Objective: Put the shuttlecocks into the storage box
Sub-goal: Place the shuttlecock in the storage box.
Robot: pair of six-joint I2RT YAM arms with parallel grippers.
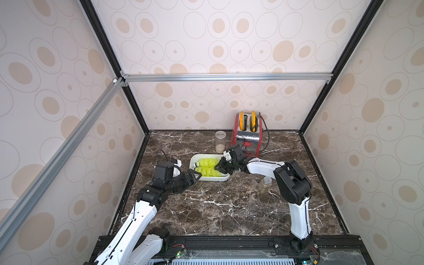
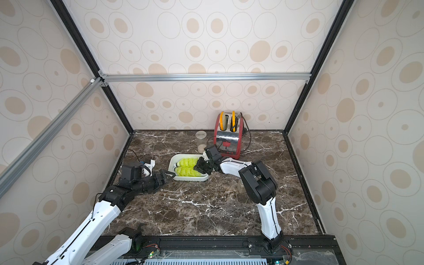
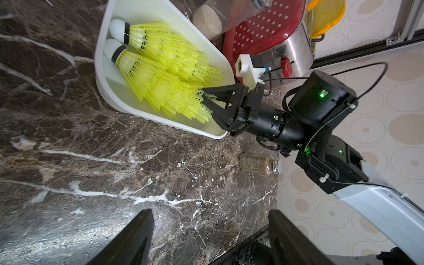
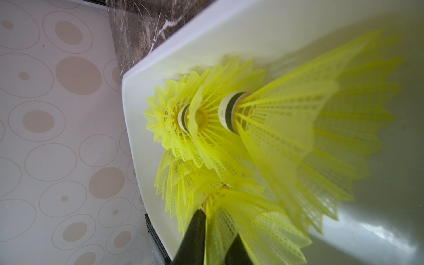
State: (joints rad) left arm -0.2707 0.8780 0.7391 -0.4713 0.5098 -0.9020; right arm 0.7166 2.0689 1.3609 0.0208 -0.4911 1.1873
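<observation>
Right gripper (image 3: 203, 97) inside storage box (image 3: 99, 73), jaws nearly together across one skirt edge, grip not determinable, shuttlecocks (image 3: 160, 75) nested in two rows lying in box directly ahead of its tips, left gripper (image 1: 197, 175) spread wide, empty, above and outside box rim.

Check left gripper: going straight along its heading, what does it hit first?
Probably the box: the open left gripper points at its nearest corner, from well above and short of the rim. The exact path is unclear; if it clears the rim, the shuttlecocks come next.
</observation>
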